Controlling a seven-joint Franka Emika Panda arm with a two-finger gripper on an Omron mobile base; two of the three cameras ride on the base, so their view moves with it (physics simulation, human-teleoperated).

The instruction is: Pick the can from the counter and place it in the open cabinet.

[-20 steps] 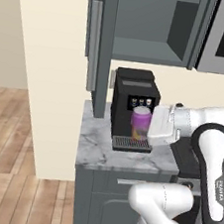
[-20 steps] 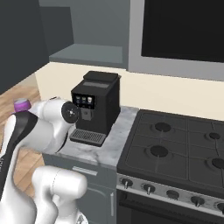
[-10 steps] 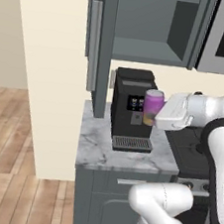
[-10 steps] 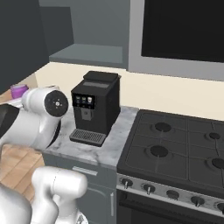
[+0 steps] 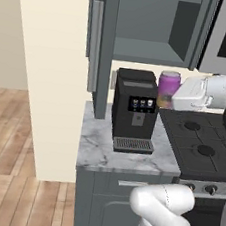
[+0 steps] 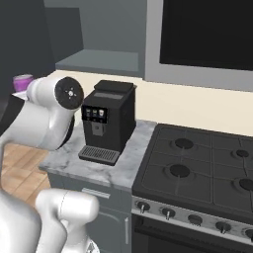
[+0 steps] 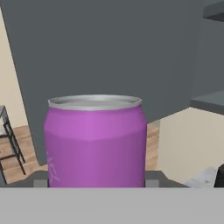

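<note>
The can (image 5: 168,84), purple with an orange lower band, hangs in the air just right of the coffee machine's top. It sits below the shelf of the open cabinet (image 5: 148,51). My gripper (image 5: 175,99) is shut on the can from the right, low on its body. In the hand view the can (image 7: 96,140) stands upright and close between the fingertips (image 7: 38,179), with the cabinet's grey door (image 7: 109,43) behind it. In the right base view the can (image 6: 21,82) peeks out behind my arm. The counter is in view in both base views.
A black coffee machine (image 5: 134,110) stands on a small marble top (image 5: 104,154) over grey base cabinets. A black stove (image 5: 197,141) lies to its right. The cabinet door (image 5: 96,42) with its long bar handle hangs open at the left. Thin dark legs (image 7: 9,144) show at the hand view's left edge.
The arm has lifted the can up and to the right, from in front of the coffee machine to beside its top, nearer the cabinet shelf. The grip has not changed.
</note>
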